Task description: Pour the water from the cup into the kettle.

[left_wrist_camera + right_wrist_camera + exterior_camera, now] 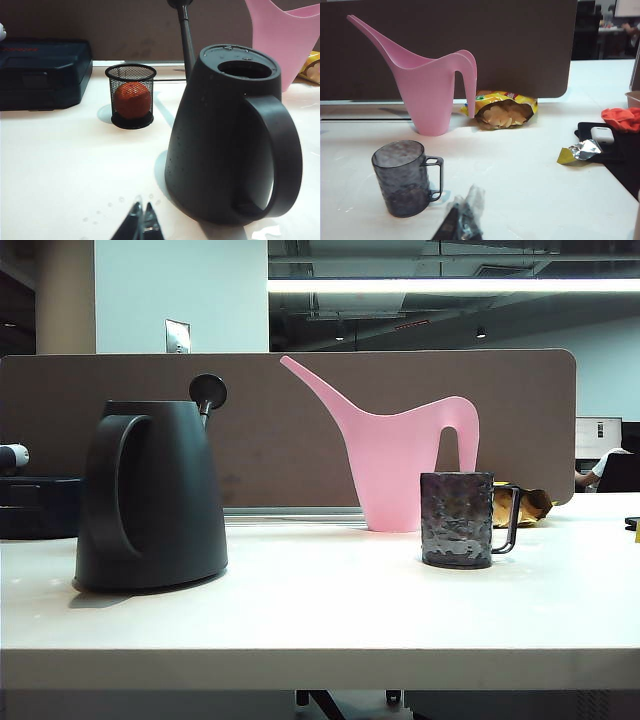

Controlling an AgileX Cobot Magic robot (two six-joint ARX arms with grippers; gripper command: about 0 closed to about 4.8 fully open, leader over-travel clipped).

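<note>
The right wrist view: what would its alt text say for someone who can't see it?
A dark glass cup stands upright on a white table, apart from the shut right gripper. Behind stand a pink watering can and an open chip bag.

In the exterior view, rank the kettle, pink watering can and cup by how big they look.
1. kettle, largest, though it also stands nearer the camera.
2. pink watering can, farther back, so its true size against the kettle is unsure.
3. cup, clearly smallest.

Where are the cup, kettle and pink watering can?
cup (pixel 457 520): exterior view, middle of its dimpled wall.
kettle (pixel 165 505): exterior view, middle of its black body.
pink watering can (pixel 430 95): right wrist view, its body.
</note>
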